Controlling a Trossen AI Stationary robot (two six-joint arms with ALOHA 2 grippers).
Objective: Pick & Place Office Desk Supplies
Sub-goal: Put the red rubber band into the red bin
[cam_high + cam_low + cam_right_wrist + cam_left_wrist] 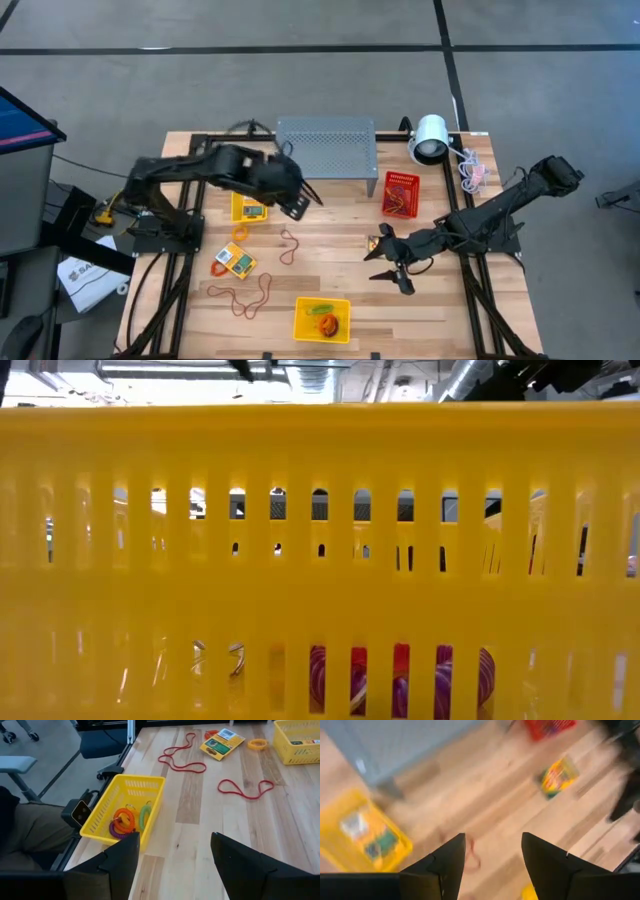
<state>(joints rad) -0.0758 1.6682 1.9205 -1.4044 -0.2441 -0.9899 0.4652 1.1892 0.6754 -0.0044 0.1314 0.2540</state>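
Crayon box (380, 243) lies just beside right gripper (391, 268), fingers apart, empty; left gripper (300, 199) farther, also apart.

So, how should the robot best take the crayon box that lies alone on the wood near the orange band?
Take the crayon box from straight above, fingers across its short sides. It lies flat and slightly turned, so probably only its thin edges offer a grip. Mind the orange band nearby.

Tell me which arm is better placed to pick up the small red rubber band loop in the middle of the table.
Probably the left. The left gripper is open, high above the red rubber band loop, which shows between its fingers in its wrist view. The right gripper is farther away.
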